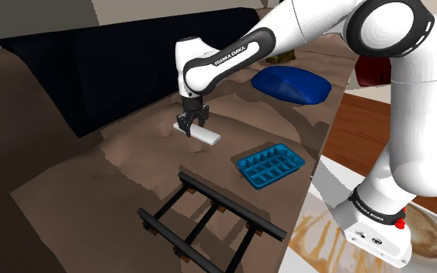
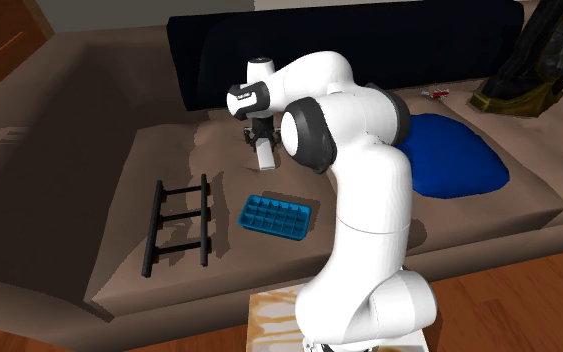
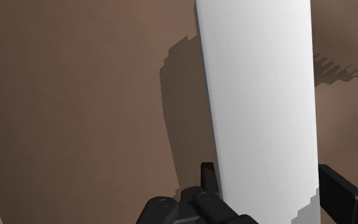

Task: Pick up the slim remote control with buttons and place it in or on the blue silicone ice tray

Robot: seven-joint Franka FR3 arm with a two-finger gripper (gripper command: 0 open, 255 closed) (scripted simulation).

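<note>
Remote clasped, tray to lower right

Lying white and slim on the brown sofa seat, centre-left in the shoulder view. Held across its width near one end by the black gripper, jaws closed on both long edges. Long axis pointing lower right, toward the blue ice tray, near but apart.

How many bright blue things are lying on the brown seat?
2: the ice tray beside the black rack, and a rounded cushion farther along. The arm may hide others.
</note>
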